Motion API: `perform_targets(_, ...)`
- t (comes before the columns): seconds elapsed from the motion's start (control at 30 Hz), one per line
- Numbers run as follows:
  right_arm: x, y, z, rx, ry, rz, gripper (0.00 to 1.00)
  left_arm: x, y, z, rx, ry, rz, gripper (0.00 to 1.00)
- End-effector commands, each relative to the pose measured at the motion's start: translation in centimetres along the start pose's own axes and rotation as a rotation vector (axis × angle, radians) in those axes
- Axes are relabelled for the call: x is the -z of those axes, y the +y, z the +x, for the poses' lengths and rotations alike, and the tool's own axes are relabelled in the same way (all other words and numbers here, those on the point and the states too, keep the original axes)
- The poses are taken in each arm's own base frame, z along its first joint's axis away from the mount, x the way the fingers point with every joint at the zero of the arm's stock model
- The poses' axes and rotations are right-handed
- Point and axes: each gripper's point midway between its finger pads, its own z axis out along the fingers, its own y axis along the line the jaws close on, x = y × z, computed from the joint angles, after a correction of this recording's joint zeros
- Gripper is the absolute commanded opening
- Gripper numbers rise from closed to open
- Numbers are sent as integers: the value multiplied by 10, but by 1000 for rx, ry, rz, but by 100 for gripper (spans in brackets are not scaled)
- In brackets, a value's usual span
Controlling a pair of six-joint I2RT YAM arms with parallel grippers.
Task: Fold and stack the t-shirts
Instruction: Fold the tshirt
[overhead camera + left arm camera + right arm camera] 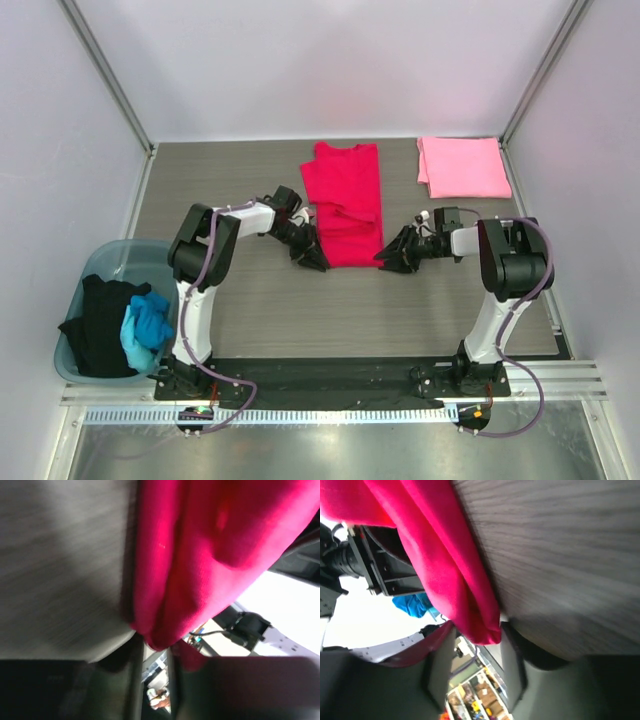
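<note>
Overhead, the crimson t-shirt point(345, 200) is lying mid-table, with the left gripper point(316, 263) pinching and right gripper point(384, 261) closing on its near corners. Left wrist: jaws are clamping limp hem. Right wrist: jaws are still closing on the hem. Light, floppy cloth, so corner holds are probably suiting it best.

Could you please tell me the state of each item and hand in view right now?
Red shirt: partly folded into a strip, one near corner held.
Pink shirt: folded, lying flat.
Black shirt: crumpled in the bin.
Blue shirt and light blue shirt: crumpled in the bin.
Bin: holds three shirts.
Left hand: gripping red shirt.
Right hand: closing on red shirt.
</note>
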Motion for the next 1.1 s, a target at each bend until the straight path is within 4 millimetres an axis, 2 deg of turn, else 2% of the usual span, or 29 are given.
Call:
perform_targets(0.0,-10,-18,-8,-20,-40,69,39,-5,13,-14,-5,-45,-53,19)
perform_targets(0.03,-11,-18,-12,-7,-56,65,29,-3,14,-15,-7,-50,-56,15)
perform_targets(0.07,-12,-22,-13,-17,-64,81,13,-2,15,-15,-5,-50,-57,12)
perform_targets(0.1,-12,-24,-14,-27,-73,95,1,0,14,-15,-12,-55,-57,2)
perform_targets(0.17,-12,-24,-17,-23,-89,91,1,2,15,-15,-13,-59,-56,0)
perform_targets(0.2,-11,-21,-16,-25,-96,86,1,8,9,-14,-27,-69,-41,0)
perform_targets(0.3,-3,-6,-12,2,-101,47,1,22,-3,-10,-68,-86,-13,0)
perform_targets(0.43,14,18,8,35,-74,-8,1,58,-31,-6,-148,-160,25,0)
perform_targets(0.57,31,36,30,84,-49,-41,1,82,-42,1,-185,-198,38,0)
perform_targets(0.73,48,52,48,168,-52,-76,1,95,-50,16,-215,-206,66,0)
perform_targets(0.87,54,55,57,193,-55,-79,1,102,-52,28,-226,-212,77,0)
perform_targets(1.07,61,55,69,223,-59,-77,1,101,-39,46,-206,-203,76,0)
